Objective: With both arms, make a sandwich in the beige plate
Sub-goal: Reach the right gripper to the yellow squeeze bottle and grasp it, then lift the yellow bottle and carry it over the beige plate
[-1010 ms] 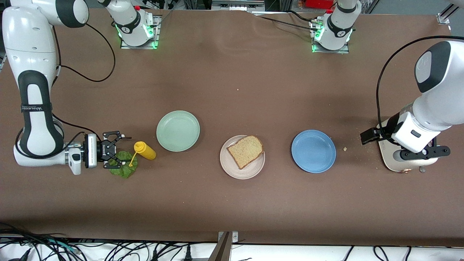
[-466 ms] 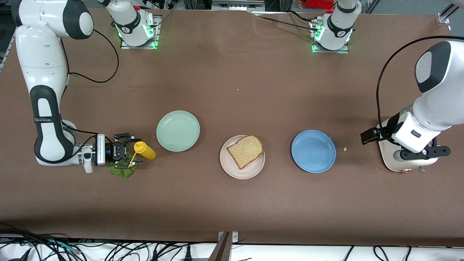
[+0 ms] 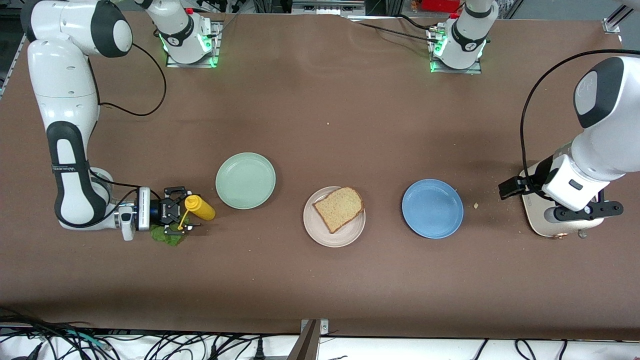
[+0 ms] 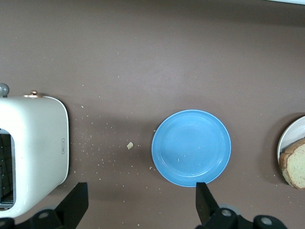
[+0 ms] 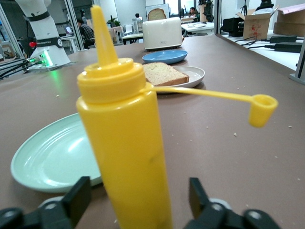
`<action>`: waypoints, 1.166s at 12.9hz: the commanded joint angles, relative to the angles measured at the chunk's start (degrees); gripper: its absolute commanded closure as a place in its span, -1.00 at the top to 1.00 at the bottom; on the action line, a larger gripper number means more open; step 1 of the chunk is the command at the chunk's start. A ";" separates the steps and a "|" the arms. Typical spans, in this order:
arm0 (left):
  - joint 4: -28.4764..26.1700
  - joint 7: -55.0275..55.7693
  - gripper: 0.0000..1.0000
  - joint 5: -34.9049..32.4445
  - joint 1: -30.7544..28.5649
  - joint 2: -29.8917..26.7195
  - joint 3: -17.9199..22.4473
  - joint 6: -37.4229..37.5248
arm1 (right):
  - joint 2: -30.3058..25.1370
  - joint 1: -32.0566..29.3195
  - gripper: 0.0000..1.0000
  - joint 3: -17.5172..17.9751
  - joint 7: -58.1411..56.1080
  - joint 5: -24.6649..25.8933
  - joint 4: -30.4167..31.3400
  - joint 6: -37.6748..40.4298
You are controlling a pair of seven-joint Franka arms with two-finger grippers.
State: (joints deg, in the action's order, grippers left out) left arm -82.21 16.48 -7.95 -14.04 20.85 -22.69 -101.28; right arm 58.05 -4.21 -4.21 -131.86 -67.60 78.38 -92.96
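Note:
The beige plate [image 3: 320,235] lies mid-table with one tan bread slice [image 3: 339,208] on it. At the right arm's end, a ruffled green lettuce leaf [image 3: 167,236] lies on the table beside a yellow squeeze bottle [image 3: 200,207] whose cap hangs open. My right gripper [image 3: 189,209] reaches low over the lettuce. It is open, one finger on each side of the bottle [image 5: 128,157] with a gap on both sides. My left gripper [image 3: 585,211] waits open and empty above the toaster [image 3: 540,225]. No finished sandwich is in view.
A mint-green plate [image 3: 245,180] sits close to the bottle, toward the middle of the table. A blue plate [image 3: 432,208] lies between the beige plate and the toaster, with crumbs [image 4: 129,145] scattered on the table near the toaster [image 4: 33,152].
My right arm has slid along the table over the lettuce toward the yellow bottle, and its fingers now flank the bottle. The left arm has not moved.

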 commanded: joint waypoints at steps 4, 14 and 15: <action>0.12 -1.63 0.98 1.45 -0.81 0.51 -0.51 0.12 | 1.71 0.78 -1.00 0.08 0.20 -1.57 -2.00 -1.08; 0.12 -1.72 0.98 1.45 -0.90 0.60 -0.51 0.03 | -14.01 11.73 -1.00 -4.39 37.15 24.34 -1.74 -4.86; 0.04 -1.72 0.98 1.45 -0.90 0.60 -0.51 -0.06 | -15.41 15.33 -1.00 -7.02 41.29 25.66 -1.83 -4.86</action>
State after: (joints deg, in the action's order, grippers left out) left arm -82.22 16.45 -7.95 -14.19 21.54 -22.70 -101.29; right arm 46.14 5.06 -6.88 -97.59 -44.96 74.97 -97.10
